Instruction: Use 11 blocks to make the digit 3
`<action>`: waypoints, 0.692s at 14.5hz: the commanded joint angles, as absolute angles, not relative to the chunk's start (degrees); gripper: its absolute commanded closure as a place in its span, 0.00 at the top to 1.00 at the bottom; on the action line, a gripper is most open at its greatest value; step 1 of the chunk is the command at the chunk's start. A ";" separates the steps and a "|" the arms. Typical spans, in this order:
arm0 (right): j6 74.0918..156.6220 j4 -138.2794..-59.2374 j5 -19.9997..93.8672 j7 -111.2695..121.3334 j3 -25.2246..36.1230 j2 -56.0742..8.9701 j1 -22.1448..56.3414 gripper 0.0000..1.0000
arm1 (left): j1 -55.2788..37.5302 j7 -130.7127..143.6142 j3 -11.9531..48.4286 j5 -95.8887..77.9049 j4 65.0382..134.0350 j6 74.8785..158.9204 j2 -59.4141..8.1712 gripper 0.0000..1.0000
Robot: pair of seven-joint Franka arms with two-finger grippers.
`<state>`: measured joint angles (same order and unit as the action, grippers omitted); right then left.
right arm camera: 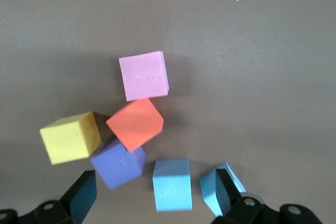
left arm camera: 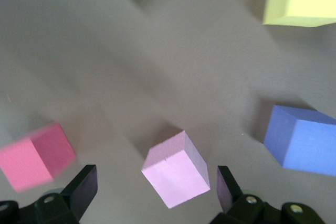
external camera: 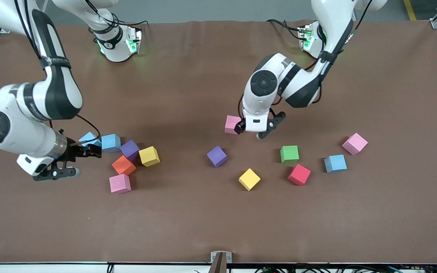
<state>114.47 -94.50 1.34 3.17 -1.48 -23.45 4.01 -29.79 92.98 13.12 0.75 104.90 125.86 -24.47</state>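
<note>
The blocks lie loose on the brown table point(external camera: 203, 220) in two groups. My left gripper point(external camera: 238, 127) is open and well above a pink block point(external camera: 230, 123); in the left wrist view the block point(left arm camera: 176, 170) lies between the fingers point(left arm camera: 84, 186), apart from both. My right gripper point(external camera: 90, 150) is open over two light blue blocks point(external camera: 110, 142) at the right arm's end. In the right wrist view one light blue block point(right arm camera: 170, 184) shows between the fingers point(right arm camera: 84, 192) and the other point(right arm camera: 210, 192) shows partly hidden by a finger.
By the right gripper lie a purple point(external camera: 130, 149), yellow point(external camera: 149, 156), orange point(external camera: 123, 165) and pink block point(external camera: 120, 184). Nearer the front camera than the left gripper lie purple point(external camera: 217, 156), yellow point(external camera: 249, 179), green point(external camera: 289, 153), red point(external camera: 299, 174), blue point(external camera: 335, 163) and pink point(external camera: 354, 143) blocks.
</note>
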 commanded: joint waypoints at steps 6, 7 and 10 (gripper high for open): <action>124.10 -91.68 1.32 3.25 -1.32 -34.44 6.41 1.00 | -33.04 119.95 12.66 2.45 106.70 133.92 -29.09 1.00; 124.28 -90.89 1.32 3.16 -1.32 -35.85 6.68 1.00 | -33.05 121.28 12.66 2.55 106.79 135.51 -29.61 1.00; 126.91 -90.53 0.97 3.25 -1.32 -37.79 6.68 1.00 | -33.05 122.25 12.66 2.55 106.70 137.45 -31.63 1.00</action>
<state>126.17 -92.17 1.34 3.17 -1.50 -36.13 6.48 -32.64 120.53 13.08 1.34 106.66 135.75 -30.61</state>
